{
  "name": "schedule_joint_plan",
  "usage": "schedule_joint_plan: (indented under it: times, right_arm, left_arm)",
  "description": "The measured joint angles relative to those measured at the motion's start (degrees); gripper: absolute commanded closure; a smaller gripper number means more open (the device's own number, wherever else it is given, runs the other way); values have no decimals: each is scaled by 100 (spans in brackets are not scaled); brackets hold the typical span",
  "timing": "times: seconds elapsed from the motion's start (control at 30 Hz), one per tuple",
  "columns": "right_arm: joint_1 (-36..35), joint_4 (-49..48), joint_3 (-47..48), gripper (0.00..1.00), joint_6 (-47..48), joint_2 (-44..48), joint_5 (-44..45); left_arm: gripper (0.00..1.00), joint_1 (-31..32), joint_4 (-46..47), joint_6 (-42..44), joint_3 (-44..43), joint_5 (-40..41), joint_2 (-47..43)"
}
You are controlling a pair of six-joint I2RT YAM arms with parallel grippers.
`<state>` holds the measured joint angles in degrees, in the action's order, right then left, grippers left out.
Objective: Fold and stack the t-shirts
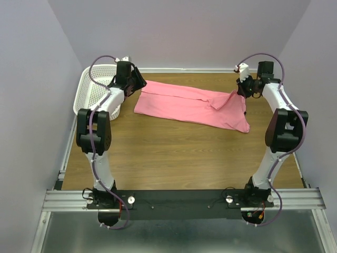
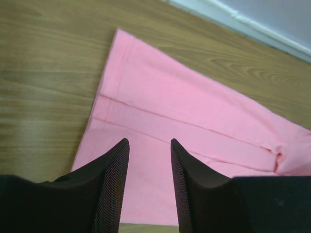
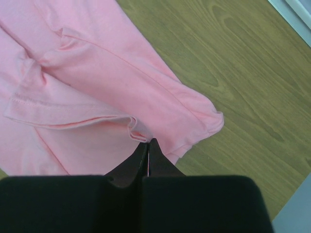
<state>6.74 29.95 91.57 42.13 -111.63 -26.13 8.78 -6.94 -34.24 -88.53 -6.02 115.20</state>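
Note:
The salmon-pink t-shirt (image 1: 184, 103) lies partly folded across the far half of the wooden table. My left gripper (image 1: 138, 81) is open and empty, hovering over the shirt's left end; its black fingers (image 2: 109, 189) frame the pink fabric (image 2: 194, 116) below. My right gripper (image 1: 241, 89) is shut on a fold of the shirt's right end and lifts it a little. In the right wrist view the gripper (image 3: 148, 142) pinches a bunched hem of the shirt (image 3: 97, 82).
A white perforated basket (image 1: 97, 92) stands at the far left, just behind the left arm. A white baseboard (image 1: 189, 69) runs along the back wall. Bare wood (image 1: 179, 158) stretches between the shirt and the arm bases.

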Motion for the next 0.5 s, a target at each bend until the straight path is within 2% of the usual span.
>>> schedule_joint_plan:
  times: [0.13,0.3,0.33,0.5]
  right_arm:
    - [-2,-4,192,79,-120,-146,37]
    - [-33,-20,516,71,-374,-516,138]
    - [-44,-35,603,60,-492,-632,179]
    - [-81,-151,896,56,-1110,-966,518]
  left_arm:
    - [52,13,245,83,223,-173,-691]
    - [49,24,704,190,1152,-273,-1899]
    - [49,24,778,210,1410,-286,-2245]
    - [30,24,1154,476,2476,-302,-4048]
